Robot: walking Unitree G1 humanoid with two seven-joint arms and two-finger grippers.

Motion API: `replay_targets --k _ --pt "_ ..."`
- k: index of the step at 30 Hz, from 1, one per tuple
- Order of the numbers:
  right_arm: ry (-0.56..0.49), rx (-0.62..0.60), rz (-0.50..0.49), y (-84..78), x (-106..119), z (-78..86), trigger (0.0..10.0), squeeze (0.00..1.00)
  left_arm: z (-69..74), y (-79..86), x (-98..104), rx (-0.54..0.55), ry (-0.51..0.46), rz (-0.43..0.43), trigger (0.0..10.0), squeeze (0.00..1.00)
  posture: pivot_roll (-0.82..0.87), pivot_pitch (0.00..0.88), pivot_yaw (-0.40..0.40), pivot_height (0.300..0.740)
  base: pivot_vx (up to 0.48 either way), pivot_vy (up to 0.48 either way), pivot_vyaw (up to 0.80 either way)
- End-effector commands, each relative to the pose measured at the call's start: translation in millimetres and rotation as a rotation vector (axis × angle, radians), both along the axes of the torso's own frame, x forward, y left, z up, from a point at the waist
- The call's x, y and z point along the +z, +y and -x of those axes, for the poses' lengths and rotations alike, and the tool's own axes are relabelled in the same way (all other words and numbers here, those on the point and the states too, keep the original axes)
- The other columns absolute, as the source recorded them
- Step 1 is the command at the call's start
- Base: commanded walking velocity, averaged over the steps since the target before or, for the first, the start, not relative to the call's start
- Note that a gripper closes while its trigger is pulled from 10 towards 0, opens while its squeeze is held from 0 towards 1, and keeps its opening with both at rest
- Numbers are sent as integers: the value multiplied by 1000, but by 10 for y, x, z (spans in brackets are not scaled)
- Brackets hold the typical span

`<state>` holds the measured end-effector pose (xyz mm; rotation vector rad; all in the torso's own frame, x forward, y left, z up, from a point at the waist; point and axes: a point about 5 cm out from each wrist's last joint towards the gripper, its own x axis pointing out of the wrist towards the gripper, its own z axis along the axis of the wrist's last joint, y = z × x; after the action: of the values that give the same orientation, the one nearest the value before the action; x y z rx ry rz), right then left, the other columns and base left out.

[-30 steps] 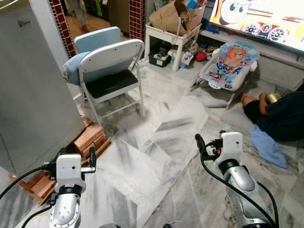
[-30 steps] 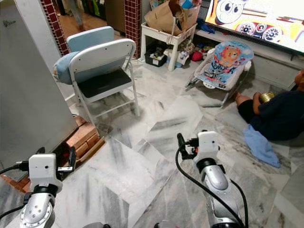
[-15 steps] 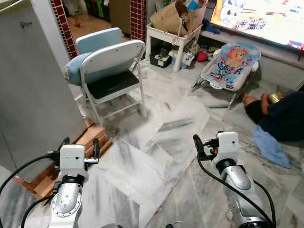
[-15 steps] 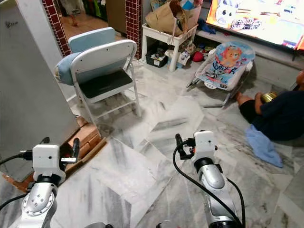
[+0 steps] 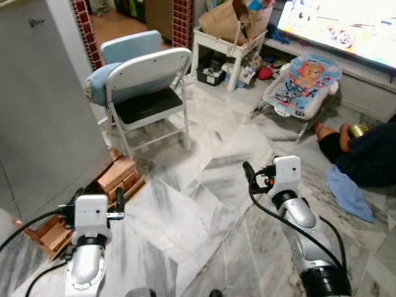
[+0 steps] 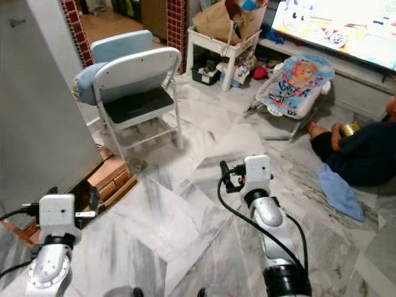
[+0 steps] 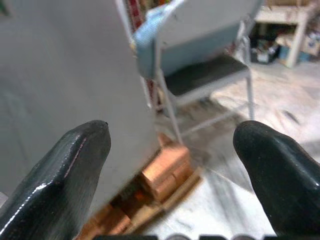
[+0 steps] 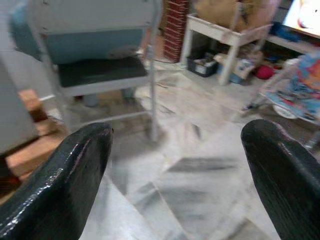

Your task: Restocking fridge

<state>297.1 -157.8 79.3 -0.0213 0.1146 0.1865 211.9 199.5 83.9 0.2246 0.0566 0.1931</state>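
Observation:
The grey fridge [image 5: 43,105] stands at the left with its door closed, raised on bricks [image 5: 117,176]. My left gripper [image 5: 98,199] is held low in front of the fridge's near corner, open with nothing between its fingers [image 7: 75,150]; the left wrist view looks past them at the fridge side [image 7: 65,75] and the bricks [image 7: 162,172]. My right gripper [image 5: 266,173] hovers over the marble floor at centre right, open and empty, pointing toward the folding chair [image 8: 100,65].
A white folding chair [image 5: 145,93] with a blue cushion stands right of the fridge. Behind are a white table [image 5: 226,43] with a paper bag, a baby bouncer [image 5: 300,80] and a TV [image 5: 346,25]. A person [image 5: 365,154] sits on the floor at right beside a blue cloth [image 5: 349,192].
The whole view has shifted slightly. My right gripper has moved a little forward and to the left; the left gripper has barely moved. Both stay open and empty.

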Motion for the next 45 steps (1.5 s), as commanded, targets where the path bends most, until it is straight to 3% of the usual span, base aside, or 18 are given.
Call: replay_targets --k 1,8,16,20,22,26,33,45 --pt "14 4 -11 -20 -9 1 10000 0 18 11 6 3 2 -12 10000 0 53 130 -59 740 0 0 0" --pt "-26 23 14 -50 43 78 10000 0 109 38 -99 64 45 38 10000 0 15 106 -58 740 0 0 0" --pt "-18 -102 -29 -192 -16 129 10000 0 18 -8 -136 27 71 65 10000 0 -16 77 9 740 0 0 0" --pt "-25 -117 -21 -259 -13 221 10000 0 103 24 -144 23 85 56 10000 0 -22 77 16 740 0 0 0" --pt "-3 -121 -5 -310 -65 306 10000 0 221 39 -195 23 116 50 10000 0 -18 78 15 740 0 0 0" --pt "11 -96 8 -292 -99 320 10000 0 276 28 -221 22 135 61 10000 0 -5 87 1 740 0 128 0" --pt "-5 -69 6 -225 -25 175 10000 0 121 39 -156 27 87 70 10000 0 -3 75 -14 740 0 444 -58" --pt "-10 -57 1 -214 -24 177 10000 0 8 24 -115 0 58 69 10000 0 -11 82 -9 740 0 480 -34"
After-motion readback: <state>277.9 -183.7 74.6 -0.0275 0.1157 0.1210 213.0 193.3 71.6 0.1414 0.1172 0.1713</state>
